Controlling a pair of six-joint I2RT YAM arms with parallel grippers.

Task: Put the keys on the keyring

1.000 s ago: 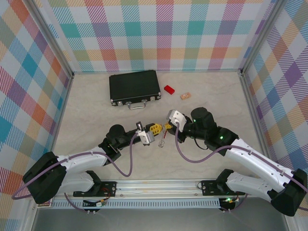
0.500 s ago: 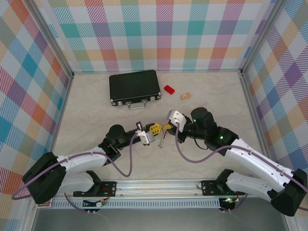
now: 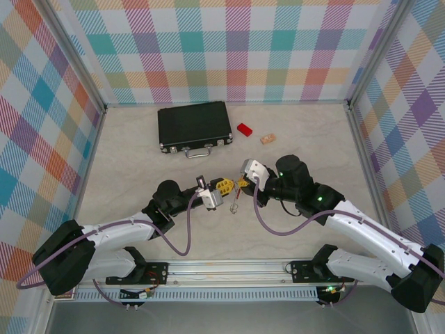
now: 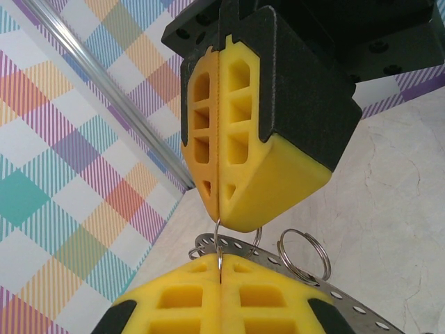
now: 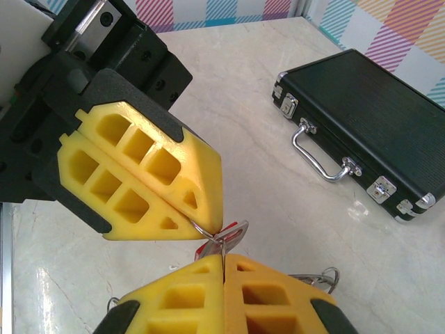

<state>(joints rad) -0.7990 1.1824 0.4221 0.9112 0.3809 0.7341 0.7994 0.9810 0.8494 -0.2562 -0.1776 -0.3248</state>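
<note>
I am looking down on the pale marbled counter [image 3: 139, 160], walled in by checked panels. My two arms reach in from the near edge and meet near the middle, the left arm [image 3: 118, 233] from the near left and the right arm [image 3: 361, 229] from the near right.

A black case [image 3: 193, 125] lies shut at the far side, left of centre, with its handle facing me.

The left gripper [image 3: 224, 186] and the right gripper [image 3: 243, 183] stand tip to tip above the counter. Both pairs of yellow jaws are clenched, with no gap along either seam.

The keyring [image 3: 235, 202] is right at that meeting point. On the left wrist camera a thin wire loop of it runs from the seam of my left jaws up to the tip of the right jaws, so both are pinching it. Its perforated silver rim and small loops hang just beyond.

On the right wrist camera a spot of red [image 5: 207, 249] sits at the pinch; I cannot tell whether it is a key head or part of the ring.

A red block [image 3: 244, 129] lies just right of the case, and a small tan piece [image 3: 268, 138] sits near it, further right.
</note>
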